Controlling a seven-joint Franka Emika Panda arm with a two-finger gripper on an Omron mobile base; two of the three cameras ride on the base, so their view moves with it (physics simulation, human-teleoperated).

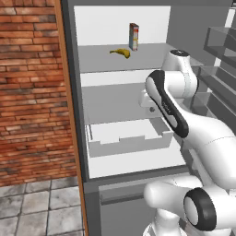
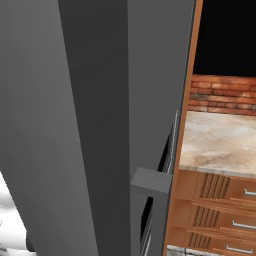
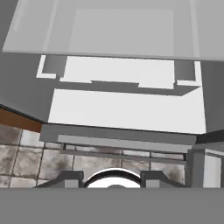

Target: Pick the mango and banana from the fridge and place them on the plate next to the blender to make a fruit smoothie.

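Note:
The fridge [image 1: 83, 115] stands open in the left base view. The yellow banana [image 1: 120, 52] lies on its upper shelf, beside an upright carton [image 1: 133, 36]. The mango, plate and blender are out of view. My arm reaches to the fridge's right side at middle-shelf height, well below and right of the banana, and the forearm hides the fingers. In the hand view my gripper [image 3: 112, 177] looks down over the white drawer [image 3: 127, 109] and the floor. Its two fingertips [image 3: 70, 177] stand apart with no fruit between them.
The pulled-out white drawer [image 1: 129, 134] sits below the middle shelf. Door racks [image 1: 221, 50] line the right. A brick wall [image 1: 32, 92] and wooden panel [image 1: 69, 115] stand left. The fridge door [image 2: 90, 125] blocks the right base view, beside a counter [image 2: 220, 140] and wooden drawers [image 2: 220, 215].

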